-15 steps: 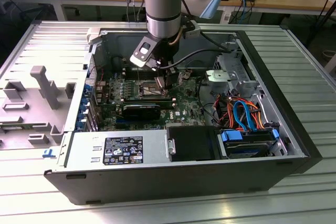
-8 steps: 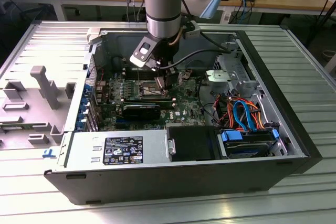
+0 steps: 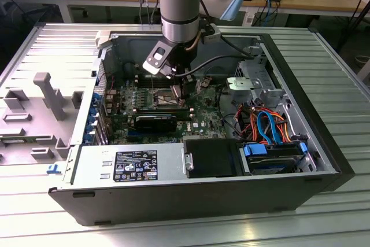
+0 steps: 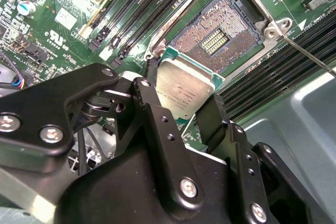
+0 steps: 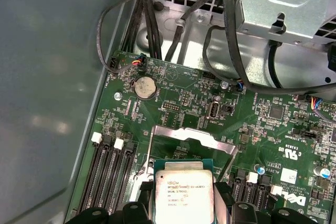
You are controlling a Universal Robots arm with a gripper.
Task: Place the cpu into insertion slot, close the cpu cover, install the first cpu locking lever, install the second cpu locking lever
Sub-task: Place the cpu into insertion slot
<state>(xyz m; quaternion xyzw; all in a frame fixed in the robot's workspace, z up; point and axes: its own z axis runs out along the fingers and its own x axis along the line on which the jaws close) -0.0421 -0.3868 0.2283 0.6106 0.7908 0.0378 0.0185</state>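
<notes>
Cpu (image 4: 186,90), small flat square chip, dull silver metal top: we log it clenched in the black claw (image 4: 182,98), tilted, with the square silver-rimmed insertion slot (image 4: 215,38) lying open just beyond its far edge.

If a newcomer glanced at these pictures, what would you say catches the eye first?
The gripper, shut on the cpu, holds it close by the uncovered insertion slot in the second wrist view. In the exterior view, the arm reaching down into the opened computer case stands out too.
</notes>
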